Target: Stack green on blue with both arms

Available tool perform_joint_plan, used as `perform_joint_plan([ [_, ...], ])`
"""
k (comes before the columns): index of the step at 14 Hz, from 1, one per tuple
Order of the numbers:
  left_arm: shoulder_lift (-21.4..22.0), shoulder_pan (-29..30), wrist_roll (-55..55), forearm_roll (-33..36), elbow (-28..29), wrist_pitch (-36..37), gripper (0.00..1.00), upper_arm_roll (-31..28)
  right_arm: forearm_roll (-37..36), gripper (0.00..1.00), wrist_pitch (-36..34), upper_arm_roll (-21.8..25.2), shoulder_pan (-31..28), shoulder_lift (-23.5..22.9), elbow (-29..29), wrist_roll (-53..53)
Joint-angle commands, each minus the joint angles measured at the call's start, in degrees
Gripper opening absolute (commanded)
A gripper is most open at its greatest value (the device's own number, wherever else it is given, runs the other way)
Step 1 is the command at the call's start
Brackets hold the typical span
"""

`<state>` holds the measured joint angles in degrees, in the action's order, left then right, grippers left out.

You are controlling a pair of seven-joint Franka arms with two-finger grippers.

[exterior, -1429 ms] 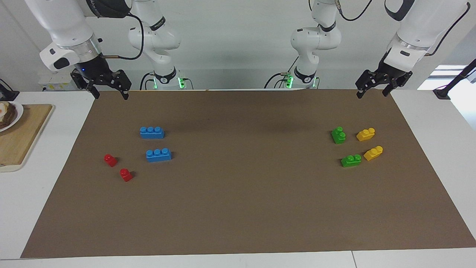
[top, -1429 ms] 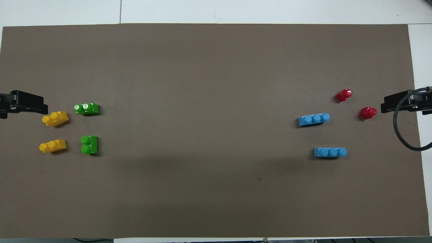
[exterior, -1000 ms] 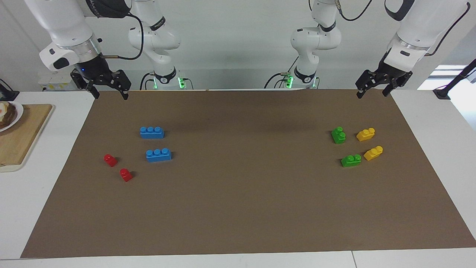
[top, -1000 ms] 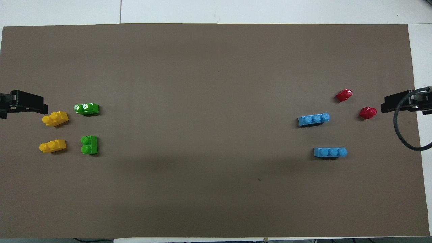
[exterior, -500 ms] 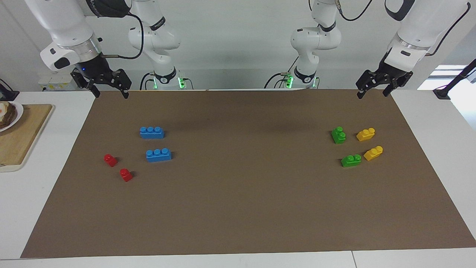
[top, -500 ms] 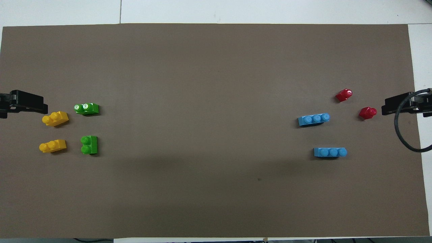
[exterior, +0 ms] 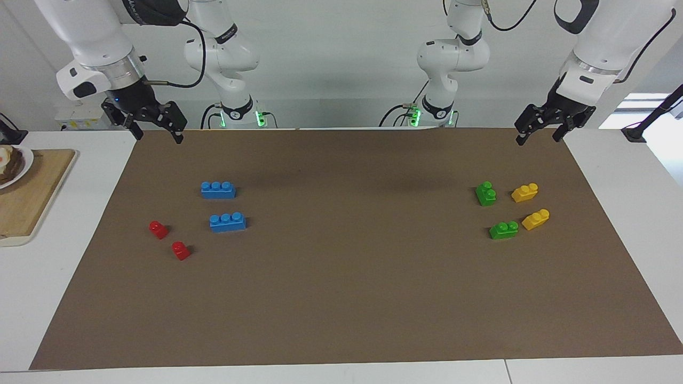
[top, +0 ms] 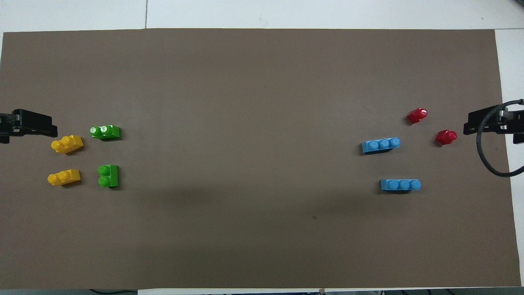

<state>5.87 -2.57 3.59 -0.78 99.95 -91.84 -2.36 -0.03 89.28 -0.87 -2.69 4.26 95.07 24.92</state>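
Nothing is picked up yet: both tools, left tool (exterior: 539,133) and right tool (exterior: 156,131), hang spread apart and empty above the counter's robot edge, so next one must descend onto a green brick (exterior: 486,193), lying well apart from the blue bricks (exterior: 218,190).

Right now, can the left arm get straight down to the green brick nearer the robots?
Probably yes. The left gripper hangs open and empty over the mat's edge at its own end. That green brick lies bare, with the yellow brick beside it but apart, so nothing blocks a top-down approach.
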Motion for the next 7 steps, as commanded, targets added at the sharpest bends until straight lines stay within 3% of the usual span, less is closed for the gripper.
perform_joint_plan([
  [1,7.5,1.4,0.4,0.3,12.8,-9.1,1.00,0.2,0.7,0.93,1.9,-0.4,-0.6,1.5,3.7,13.4],
  [3,8.0,2.2,0.2,0.3,16.8,-16.0,1.00,0.2,1.9,0.92,3.1,-0.3,-0.6,1.5,5.2,24.8],
  [5,6.7,3.0,-0.3,0.3,17.3,-16.6,1.00,0.2,6.8,0.92,3.4,-0.2,-2.0,0.8,5.6,34.7],
  [7,5.5,3.0,-0.4,0.3,18.1,-18.0,1.00,0.2,9.6,0.92,3.6,-0.2,-3.5,-0.8,6.3,37.0],
])
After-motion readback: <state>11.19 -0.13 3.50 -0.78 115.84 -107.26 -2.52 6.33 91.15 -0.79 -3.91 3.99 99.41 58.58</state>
